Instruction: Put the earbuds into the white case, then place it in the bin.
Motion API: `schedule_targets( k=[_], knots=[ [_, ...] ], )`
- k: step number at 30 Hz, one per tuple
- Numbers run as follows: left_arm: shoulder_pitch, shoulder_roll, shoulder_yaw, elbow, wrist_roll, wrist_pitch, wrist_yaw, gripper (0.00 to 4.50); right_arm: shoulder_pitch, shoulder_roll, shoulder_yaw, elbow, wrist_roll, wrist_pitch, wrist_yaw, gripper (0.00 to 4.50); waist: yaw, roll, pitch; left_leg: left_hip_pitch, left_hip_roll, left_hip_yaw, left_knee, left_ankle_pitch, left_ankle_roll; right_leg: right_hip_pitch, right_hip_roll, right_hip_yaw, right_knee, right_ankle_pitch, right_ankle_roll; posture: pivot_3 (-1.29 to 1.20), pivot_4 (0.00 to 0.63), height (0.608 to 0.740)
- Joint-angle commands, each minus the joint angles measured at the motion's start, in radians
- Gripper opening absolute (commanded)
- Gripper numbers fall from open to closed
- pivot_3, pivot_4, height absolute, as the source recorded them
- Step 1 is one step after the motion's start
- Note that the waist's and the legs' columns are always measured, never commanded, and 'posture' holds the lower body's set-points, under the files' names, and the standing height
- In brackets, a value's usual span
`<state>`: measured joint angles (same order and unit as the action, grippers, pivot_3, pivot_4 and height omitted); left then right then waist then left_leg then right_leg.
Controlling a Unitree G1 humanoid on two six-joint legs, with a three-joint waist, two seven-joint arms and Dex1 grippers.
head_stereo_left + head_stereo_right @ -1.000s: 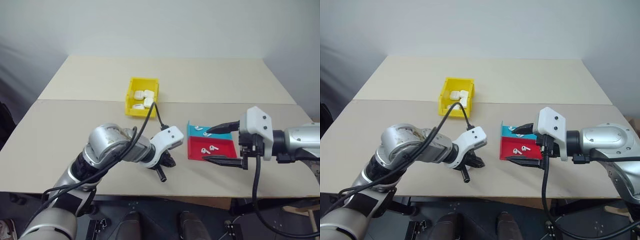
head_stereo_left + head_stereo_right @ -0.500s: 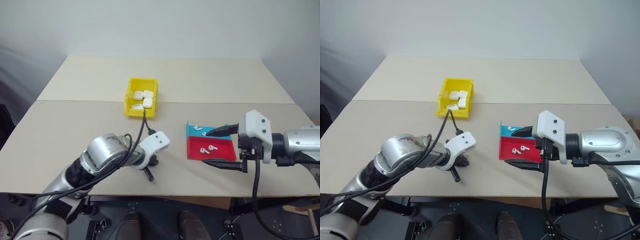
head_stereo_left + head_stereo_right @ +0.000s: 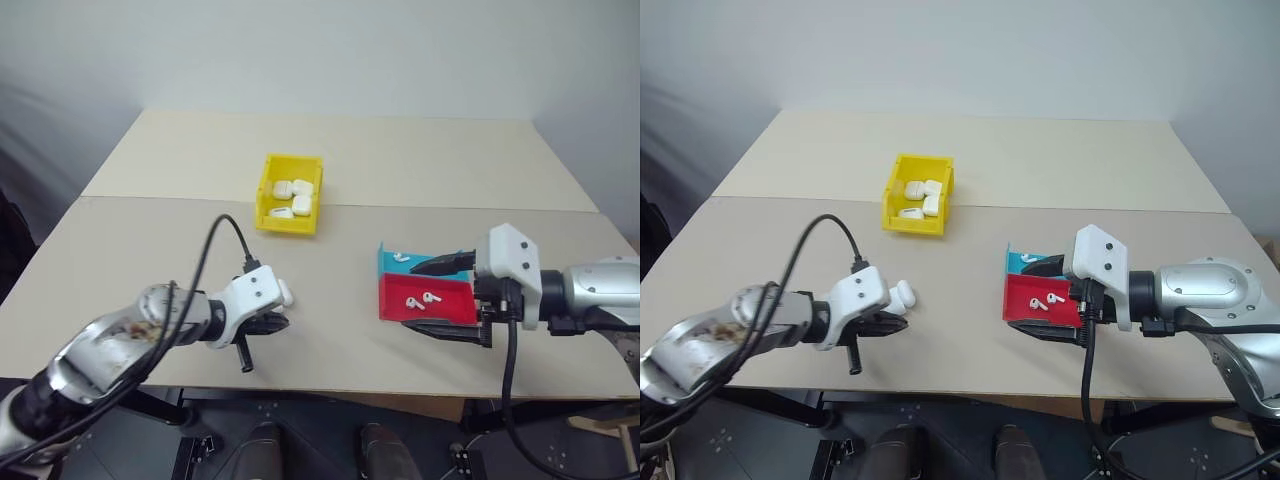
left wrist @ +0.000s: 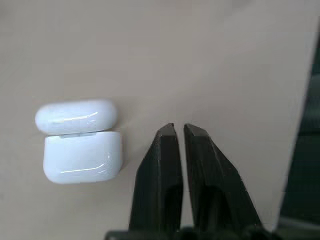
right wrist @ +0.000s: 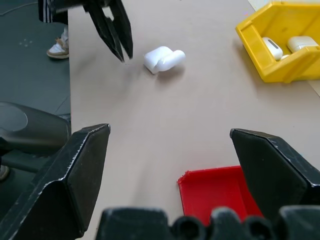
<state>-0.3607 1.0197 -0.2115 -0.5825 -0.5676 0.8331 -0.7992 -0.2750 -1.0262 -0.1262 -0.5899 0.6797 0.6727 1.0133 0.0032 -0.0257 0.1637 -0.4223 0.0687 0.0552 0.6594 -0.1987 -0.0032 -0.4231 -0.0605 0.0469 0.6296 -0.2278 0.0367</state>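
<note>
The white case (image 4: 80, 142) lies on the table with its lid hinged open, also seen as the case (image 3: 284, 292) near the front left. My left gripper (image 3: 281, 322) hovers just beside it, not touching, its fingers open by only a narrow slit with nothing between them. Two earbuds (image 3: 408, 301) lie in the red tray (image 3: 450, 308). Another earbud (image 3: 402, 257) lies in the teal tray (image 3: 388, 266). My right gripper (image 3: 410, 296) is wide open, one finger on each side of the trays. The yellow bin (image 3: 285, 222) stands farther back.
Four other white cases (image 3: 293, 189) lie inside the yellow bin. The table's front edge runs just below both grippers. A seam crosses the table under the bin. A black cable loops up from my left wrist.
My left arm has swung left, away from the trays. The white case now shows on the table beside its fingers, which have parted slightly. The right arm has not moved.
</note>
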Motion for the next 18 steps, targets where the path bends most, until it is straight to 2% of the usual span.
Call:
schedule_targets(
  k=[1, 6, 10, 11, 18],
  knots=[
    [-0.036, 0.025, 0.096, 0.058, -0.005, -0.049, -0.08, 1.5, -0.008, 0.009, -0.018, -0.017, -0.007, -0.031, -0.003, 4.5, 0.003, 0.0, 0.0, 0.0, 0.0, 0.0, 0.0, 0.0, 0.0, 0.0, 0.0, 0.0, 0.0, 0.0, 0.0, 0.0, 0.15, 0.74],
    [-0.141, 0.078, 0.047, 0.175, 0.093, -0.046, -0.149, 3.07, -0.019, 0.022, -0.007, -0.009, -0.017, -0.038, -0.005, 4.5, 0.006, 0.0, 0.0, 0.0, 0.0, 0.0, 0.0, 0.0, 0.0, 0.0, 0.0, 0.0, 0.0, -0.001, 0.001, 0.0, 0.15, 0.74],
    [-0.246, 0.044, -0.056, 0.25, 0.164, -0.017, -0.199, 4.33, -0.029, 0.035, 0.003, -0.005, -0.028, -0.039, -0.01, 4.5, 0.007, 0.0, 0.0, -0.001, 0.0, 0.001, 0.0, 0.0, 0.0, -0.001, 0.001, 0.0, 0.0, -0.001, 0.001, 0.0, 0.15, 0.74],
    [-0.268, 0.029, -0.082, 0.264, 0.181, -0.005, -0.204, 4.48, -0.031, 0.038, 0.006, -0.005, -0.03, -0.038, -0.013, 4.5, 0.008, 0.0, 0.0, -0.001, 0.0, 0.001, 0.0, 0.0, 0.0, -0.001, 0.001, 0.0, 0.0, -0.001, 0.001, 0.0, 0.15, 0.74],
    [-0.386, -0.035, -0.166, 0.327, 0.255, 0.067, -0.244, 4.48, -0.032, 0.045, -0.006, -0.011, -0.024, -0.023, -0.031, 4.5, 0.005, 0.0, 0.0, -0.001, 0.0, 0.0, 0.0, 0.0, 0.0, -0.001, 0.001, 0.0, 0.001, 0.0, 0.003, 0.0, 0.15, 0.74]
  ],
)
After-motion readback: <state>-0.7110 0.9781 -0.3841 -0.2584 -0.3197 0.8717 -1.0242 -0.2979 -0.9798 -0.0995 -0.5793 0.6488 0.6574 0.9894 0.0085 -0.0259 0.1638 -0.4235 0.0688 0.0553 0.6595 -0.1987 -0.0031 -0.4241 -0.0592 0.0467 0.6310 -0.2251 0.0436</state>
